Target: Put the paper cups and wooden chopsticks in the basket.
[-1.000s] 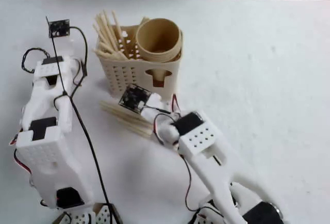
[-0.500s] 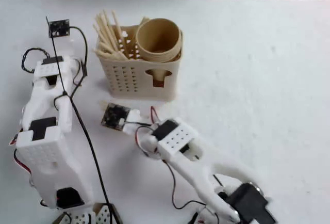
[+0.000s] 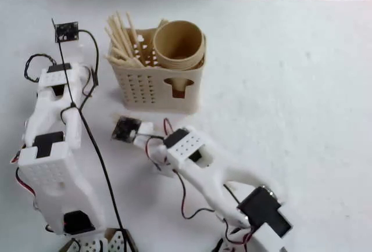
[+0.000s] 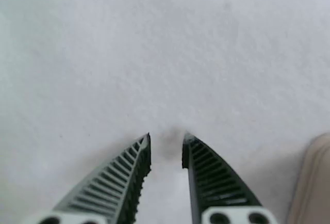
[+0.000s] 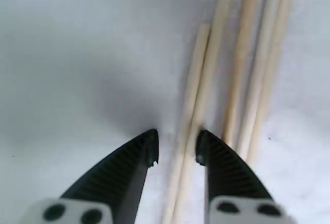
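The right claw (image 5: 176,149), shifted left since earlier, is held narrowly parted astride two of five wooden chopsticks (image 5: 240,64) on the surface (image 5: 77,53); the left claw (image 4: 166,152) is slightly parted, empty

Left gripper (image 4: 166,142): two dark ribbed fingers (image 4: 126,177), tips a narrow gap apart, with the white table (image 4: 154,43) showing through the gap. Tips sit low over the table surface. One tan object (image 4: 313,182) at the edge of view, near one finger; what it is cannot be told.
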Action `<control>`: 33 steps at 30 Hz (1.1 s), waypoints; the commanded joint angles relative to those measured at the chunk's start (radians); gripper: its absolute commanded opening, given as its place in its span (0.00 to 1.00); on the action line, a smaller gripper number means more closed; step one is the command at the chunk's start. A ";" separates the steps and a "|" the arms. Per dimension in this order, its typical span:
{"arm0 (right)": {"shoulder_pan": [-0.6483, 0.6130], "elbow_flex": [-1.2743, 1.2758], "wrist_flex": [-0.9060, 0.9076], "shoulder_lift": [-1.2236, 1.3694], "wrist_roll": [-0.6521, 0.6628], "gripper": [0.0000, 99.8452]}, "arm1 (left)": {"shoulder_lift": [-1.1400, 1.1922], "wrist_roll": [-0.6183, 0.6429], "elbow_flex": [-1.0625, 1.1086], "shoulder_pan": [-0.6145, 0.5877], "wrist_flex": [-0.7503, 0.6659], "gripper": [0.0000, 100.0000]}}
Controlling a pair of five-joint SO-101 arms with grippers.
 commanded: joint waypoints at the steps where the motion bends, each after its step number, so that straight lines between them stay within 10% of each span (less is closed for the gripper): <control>1: 0.047 -0.037 0.005 0.002 0.002 0.01 | -0.005 -0.002 -0.034 -0.004 -0.018 0.12; 22: 0.087 0.089 0.116 -0.390 -0.002 0.02 | -0.005 -0.002 -0.034 -0.005 -0.018 0.12; 33: 0.108 0.052 -0.054 -0.165 0.006 0.13 | -0.005 -0.002 -0.034 -0.007 -0.017 0.12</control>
